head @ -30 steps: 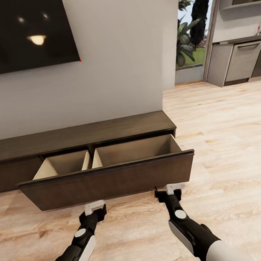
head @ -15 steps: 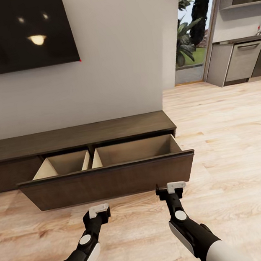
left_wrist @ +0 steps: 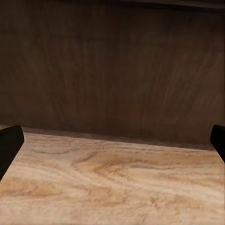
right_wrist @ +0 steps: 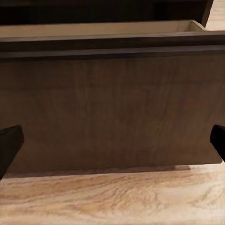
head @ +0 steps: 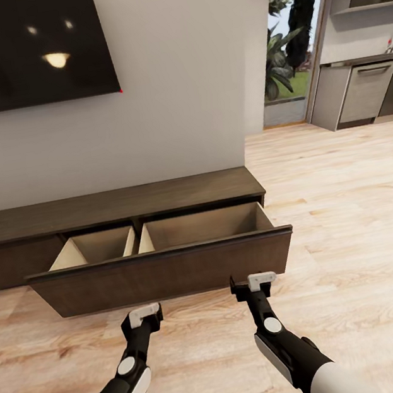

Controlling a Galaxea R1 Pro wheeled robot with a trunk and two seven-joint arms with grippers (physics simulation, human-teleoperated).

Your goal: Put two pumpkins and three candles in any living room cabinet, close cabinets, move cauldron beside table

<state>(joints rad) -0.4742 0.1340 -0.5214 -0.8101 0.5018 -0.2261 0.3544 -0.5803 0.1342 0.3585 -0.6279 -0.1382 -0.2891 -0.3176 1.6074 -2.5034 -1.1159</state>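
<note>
dark-brown cabinet (head: 115, 205) drawer (head: 164, 272) pulled out, 2 tan compartments bare; left gripper (head: 144, 314), right gripper (head: 254, 283) jaws spread, holding nothing.

Cabinet (head: 115, 205) cut off at head view's left edge, open drawer (head: 164, 272) front hides compartment floors so contents n/a, TV (head: 25, 49) cropped top/left, both wrist views show just finger (left_wrist: 9, 145) tips at frame edges.

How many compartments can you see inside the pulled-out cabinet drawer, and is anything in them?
2. One smaller compartment lies on the left of the open drawer, one wider compartment on the right, split by a pale divider. Both look empty, though the drawer front hides their near floor.
</note>
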